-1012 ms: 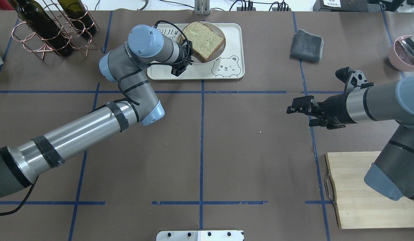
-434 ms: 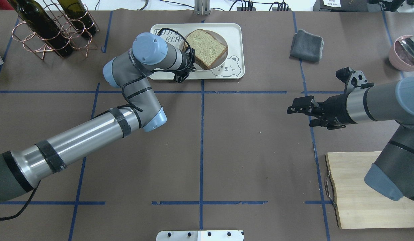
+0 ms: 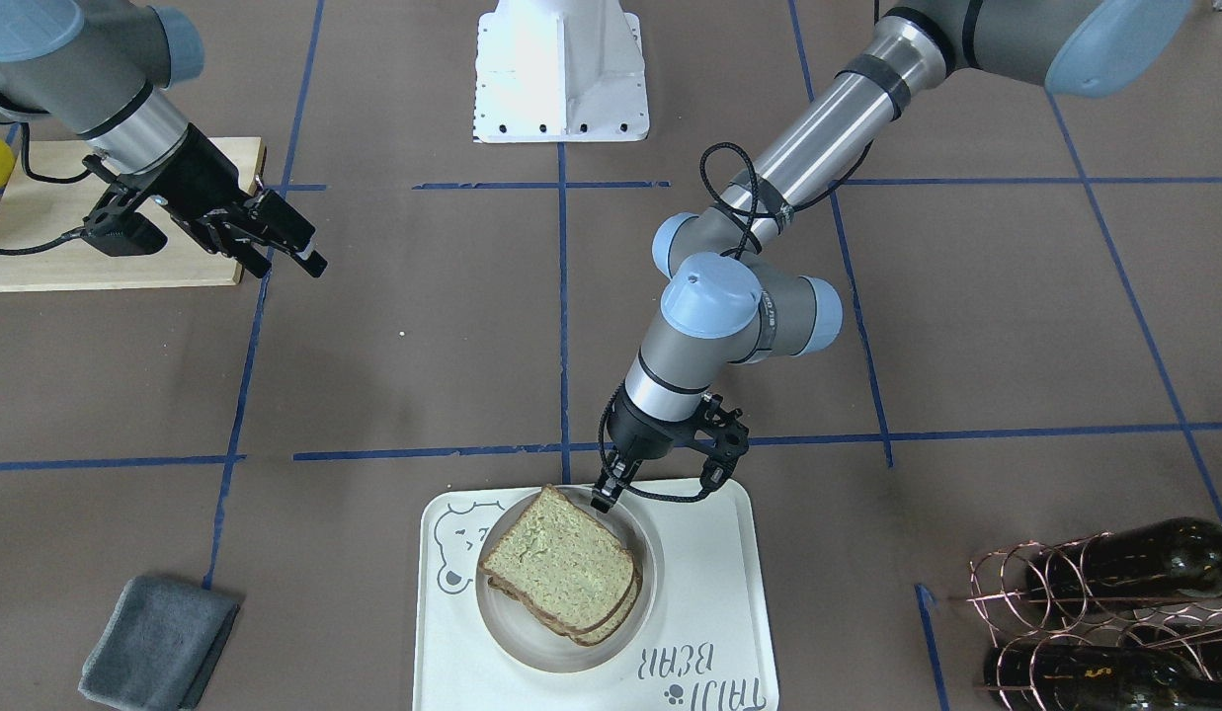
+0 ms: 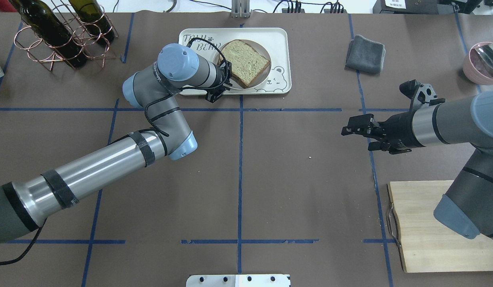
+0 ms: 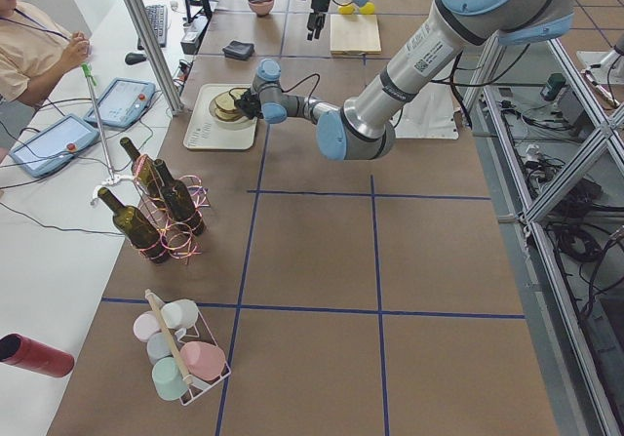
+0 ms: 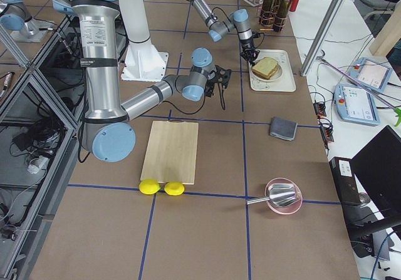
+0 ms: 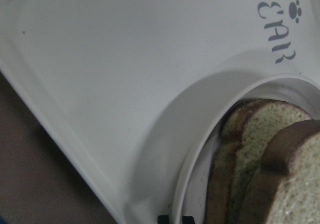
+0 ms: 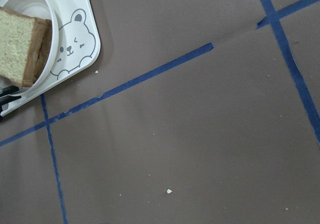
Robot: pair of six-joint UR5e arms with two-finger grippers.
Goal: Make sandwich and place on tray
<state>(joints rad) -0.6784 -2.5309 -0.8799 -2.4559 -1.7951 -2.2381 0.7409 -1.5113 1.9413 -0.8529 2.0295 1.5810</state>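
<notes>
The sandwich [image 3: 561,563], two stacked slices of brown-crusted bread, lies on a small round plate [image 3: 571,664] on the cream bear tray [image 3: 709,553]. No egg shows between the slices. My left gripper [image 3: 604,499] is just opening around the plate's rim at the tray's robot-side edge. The left wrist view shows its tips [image 7: 172,218] on either side of the rim [image 7: 200,149] beside the bread [image 7: 280,174]. From overhead the sandwich [image 4: 246,61] sits mid-tray [image 4: 278,40], the left gripper [image 4: 228,85] at its side. My right gripper [image 4: 352,133] hovers open and empty far to the right.
A grey cloth [image 4: 365,54] lies right of the tray. A wooden cutting board [image 4: 421,227] sits under the right arm, with two lemons [image 6: 161,187] by it. Wine bottles in a copper rack [image 4: 59,36] stand at the back left. A pink bowl [image 4: 483,61] sits at the far right.
The left gripper has drawn the plate with the sandwich toward the robot and slightly right across the tray, partly covering the bear drawing. The right arm has stayed still.
</notes>
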